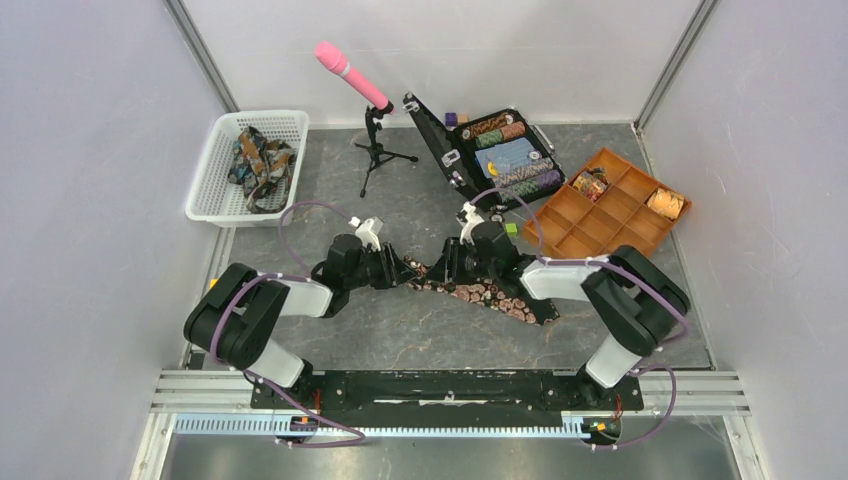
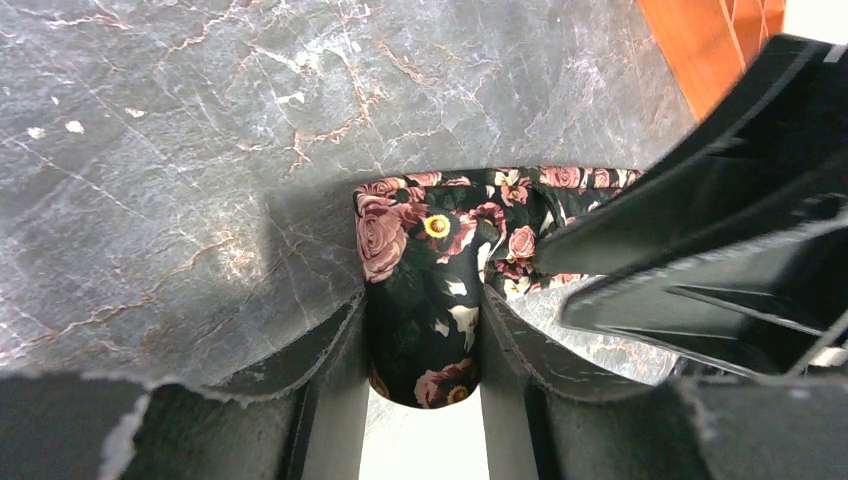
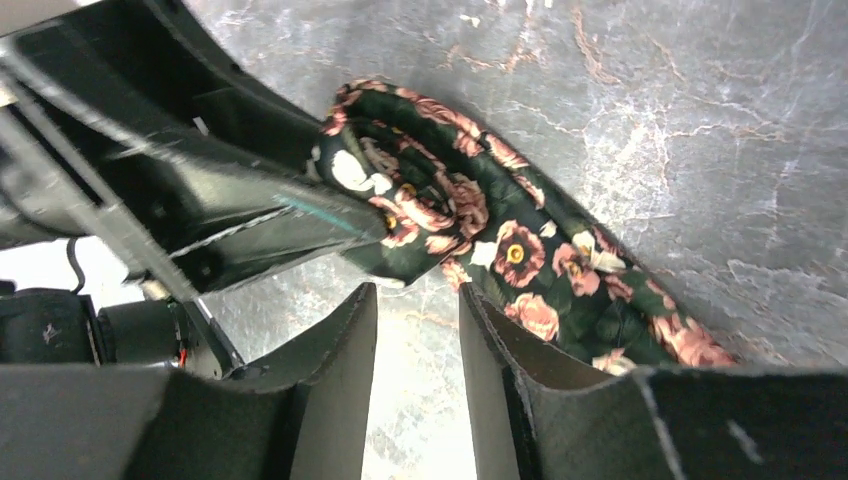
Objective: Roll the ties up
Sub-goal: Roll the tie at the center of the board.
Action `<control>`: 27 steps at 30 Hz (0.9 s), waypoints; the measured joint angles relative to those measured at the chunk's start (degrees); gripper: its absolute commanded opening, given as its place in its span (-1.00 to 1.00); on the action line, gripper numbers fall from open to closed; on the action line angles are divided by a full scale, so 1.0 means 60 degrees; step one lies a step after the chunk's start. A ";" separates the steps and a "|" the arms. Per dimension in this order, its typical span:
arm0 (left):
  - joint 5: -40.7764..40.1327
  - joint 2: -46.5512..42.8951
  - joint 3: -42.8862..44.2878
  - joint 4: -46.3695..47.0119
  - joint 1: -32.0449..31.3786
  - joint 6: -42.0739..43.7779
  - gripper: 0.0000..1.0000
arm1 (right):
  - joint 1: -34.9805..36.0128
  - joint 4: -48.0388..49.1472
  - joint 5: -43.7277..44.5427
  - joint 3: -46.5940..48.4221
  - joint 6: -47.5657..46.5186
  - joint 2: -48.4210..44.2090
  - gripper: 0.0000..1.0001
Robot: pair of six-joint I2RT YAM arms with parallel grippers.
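Jaws first. On the left wrist camera, I am seeing the left gripper (image 2: pixel 422 300) clamping the rolled end of the floral tie (image 2: pixel 440 225). The dark rose-print fabric is filling the gap and pressing against both fingers (image 2: pixel 335 390). The rest of the strip is running off to the right across the grey marble table (image 2: pixel 180 150). The right gripper (image 2: pixel 555 285) is leaning in over it from that side.

On the right wrist camera, the right gripper's jaws are standing apart, with only bare table showing between them. The tie is lying just beyond the right-hand finger (image 3: pixel 520 370), not between the two. The left gripper's tip is pinching the small coil at the tie's end.

From the top camera, I am watching both grippers hovering close together at the middle of the table. The tie is trailing toward the near right, beside the right arm. More ties (image 1: pixel 258 160) are lying heaped in the white basket (image 1: pixel 212 219) at the far left. Two coils (image 1: pixel 590 183) are sitting in separate compartments of the orange tray (image 1: pixel 590 235) at the far right.
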 measured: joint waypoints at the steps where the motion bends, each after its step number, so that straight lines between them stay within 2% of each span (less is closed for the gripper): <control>1: -0.0055 -0.0018 0.0000 0.0000 0.0000 -0.0062 -0.09 | 0.0000 -0.0142 0.0073 -0.0044 -0.0131 -0.0313 -0.15; 8: -0.0299 -0.0098 -0.0011 0.0000 -0.0015 -0.0321 -0.09 | 0.0000 -0.0929 0.1038 -0.0561 -0.1024 -0.1756 -0.14; 15: -0.0310 -0.0098 -0.0076 0.0131 -0.0044 -0.0627 -0.09 | 0.0000 -0.1825 0.2448 -0.0707 -0.1676 -0.1774 -0.25; 27: -0.0546 -0.0095 -0.0160 0.0372 -0.0106 -0.1013 -0.07 | -0.0018 -0.2036 0.2925 -0.0838 -0.2011 -0.1490 -0.41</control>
